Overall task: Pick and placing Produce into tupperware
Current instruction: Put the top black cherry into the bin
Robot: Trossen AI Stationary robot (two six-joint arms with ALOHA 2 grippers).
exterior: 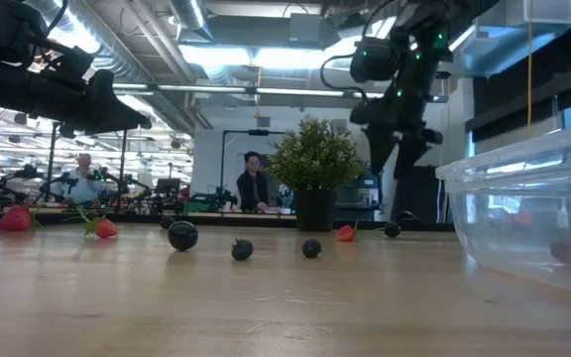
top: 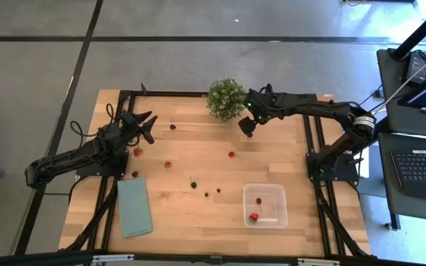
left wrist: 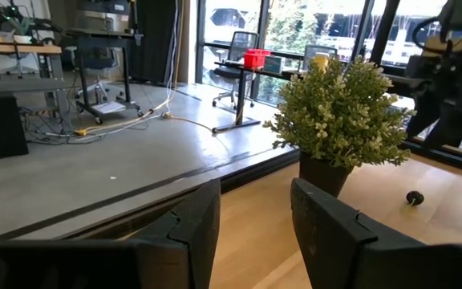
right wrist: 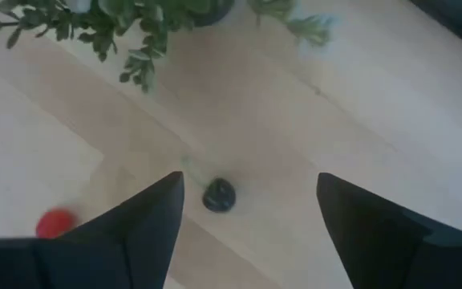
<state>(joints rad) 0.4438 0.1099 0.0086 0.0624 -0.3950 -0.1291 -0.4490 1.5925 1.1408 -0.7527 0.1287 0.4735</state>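
Observation:
Red and dark berries lie scattered on the wooden table: red ones (top: 137,151), (top: 168,164), (top: 231,154), and dark ones (top: 172,126), (top: 194,184), (top: 206,194). The clear tupperware (top: 265,205) sits near the right front and holds a red piece (top: 254,217) and a darker one (top: 258,200). My right gripper (right wrist: 251,185) (top: 247,127) is open and points down, hovering over a dark berry (right wrist: 219,195) beside the plant without touching it. My left gripper (left wrist: 255,193) (top: 145,122) is open and raised over the table's left part, facing the plant.
A bushy green potted plant (top: 225,98) stands at the far edge, right next to my right gripper. A flat teal cloth (top: 134,207) lies at the left front. A red berry (right wrist: 54,223) lies near the dark one. People sit in the room beyond (exterior: 254,180).

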